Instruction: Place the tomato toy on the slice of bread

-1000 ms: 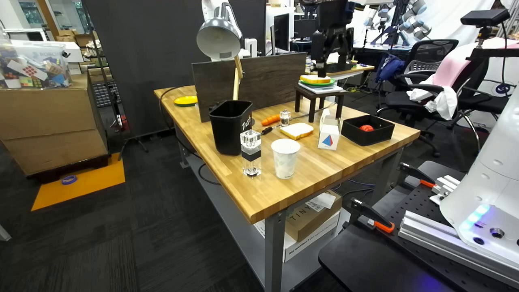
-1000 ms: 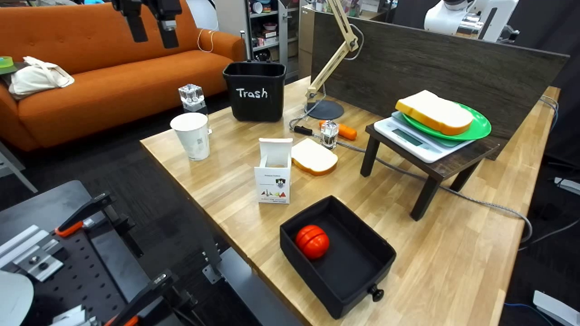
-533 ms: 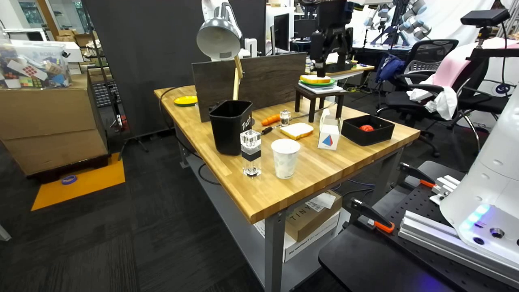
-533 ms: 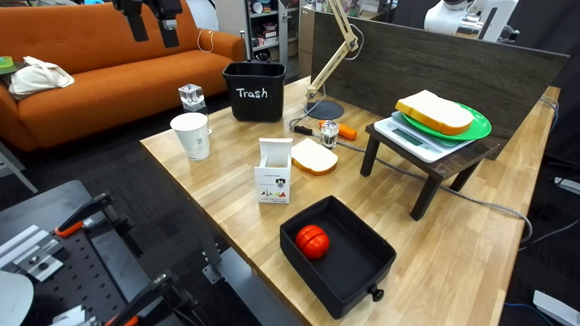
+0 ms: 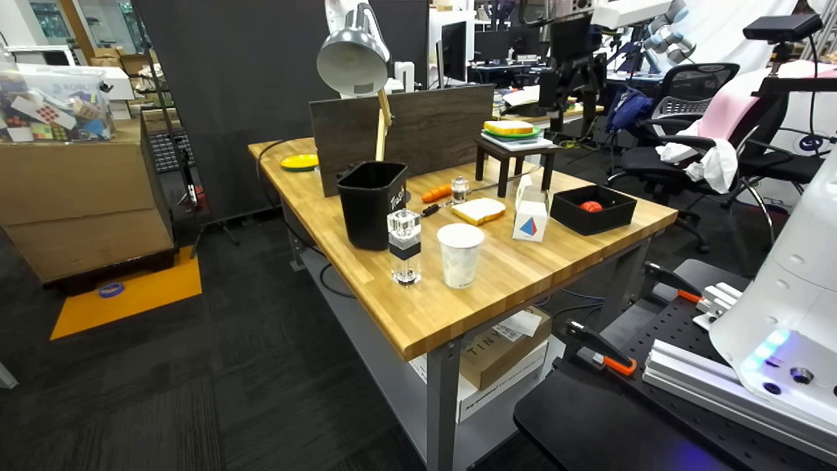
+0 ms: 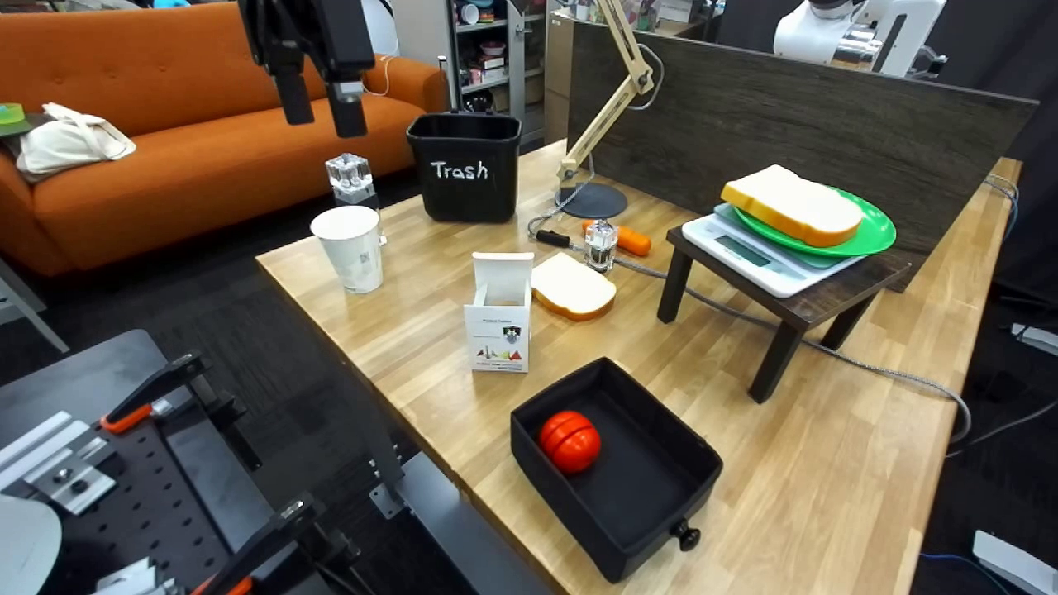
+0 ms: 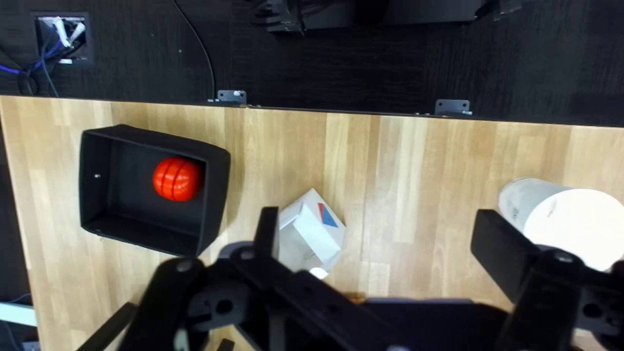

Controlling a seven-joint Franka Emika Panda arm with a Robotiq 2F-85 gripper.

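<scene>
The round red-orange tomato toy (image 6: 570, 441) lies inside a black open tray (image 6: 671, 541); it also shows in the wrist view (image 7: 177, 179) and in an exterior view (image 5: 591, 207). Two bread slices show in both exterior views. One slice (image 6: 574, 287) lies flat on the table behind the white box; the other slice (image 6: 793, 205) lies on a green plate on a scale. In the wrist view an orange-brown bit peeks above the gripper body, the rest hidden. My gripper (image 6: 324, 128) is open and empty, high above the table, its fingers wide apart in the wrist view (image 7: 378, 217).
An open white box (image 6: 499, 335) and a white cup (image 6: 351, 256) stand near the table's edge. The trash bin (image 6: 469, 183), lamp (image 6: 607, 107), clear shakers (image 6: 601, 245), carrot (image 6: 632, 240) and scale stand (image 6: 806, 310) are farther back. A dark board (image 5: 425, 131) stands behind.
In the last half second my gripper has moved right in both exterior views and sits lower in the picture. The tomato toy and both bread slices have not moved.
</scene>
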